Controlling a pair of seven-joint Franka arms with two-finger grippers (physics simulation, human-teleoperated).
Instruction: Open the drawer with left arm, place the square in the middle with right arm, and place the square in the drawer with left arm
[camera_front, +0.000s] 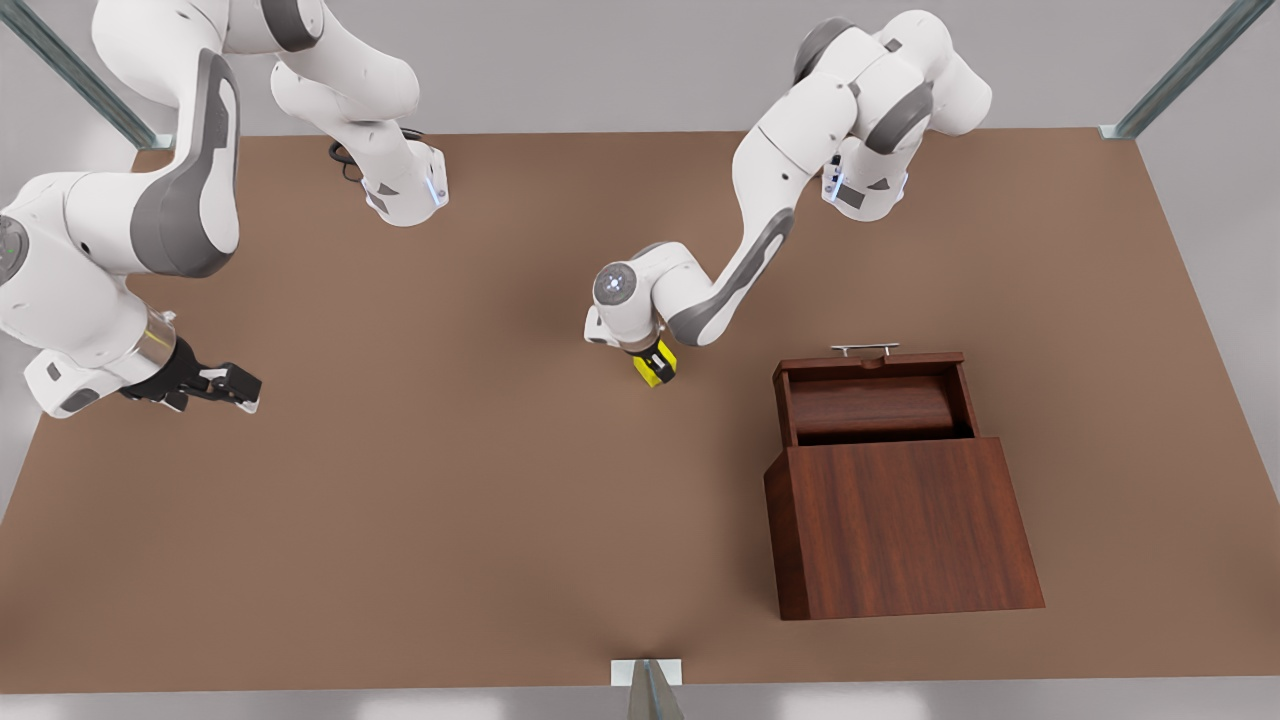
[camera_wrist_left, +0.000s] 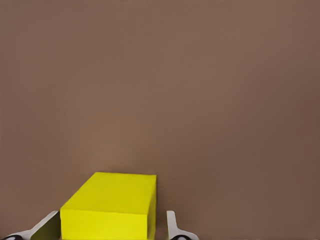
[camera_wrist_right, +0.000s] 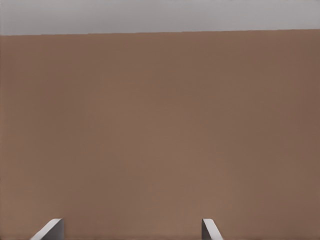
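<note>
The yellow square (camera_front: 655, 368) sits at the tabletop's middle (camera_front: 560, 450), just to the front view's left of the wooden box. My left gripper (camera_front: 657, 362) reaches down over it. In the left wrist view the square (camera_wrist_left: 112, 205) lies between the two fingertips (camera_wrist_left: 47, 226), with a gap before the right one, so the gripper is still open around it. The drawer (camera_front: 875, 405) is pulled open toward the far side, its silver handle (camera_front: 865, 349) at the far end, and nothing lies inside. My right gripper (camera_front: 245, 388) waits open at the front view's left, low above bare table, fingertips (camera_wrist_right: 50, 229) wide apart.
The dark wooden box (camera_front: 900, 530) stands at the front view's right, near the front edge. Both arm bases (camera_front: 405, 195) are at the far edge. Metal frame posts (camera_front: 648, 690) stand at the table's borders.
</note>
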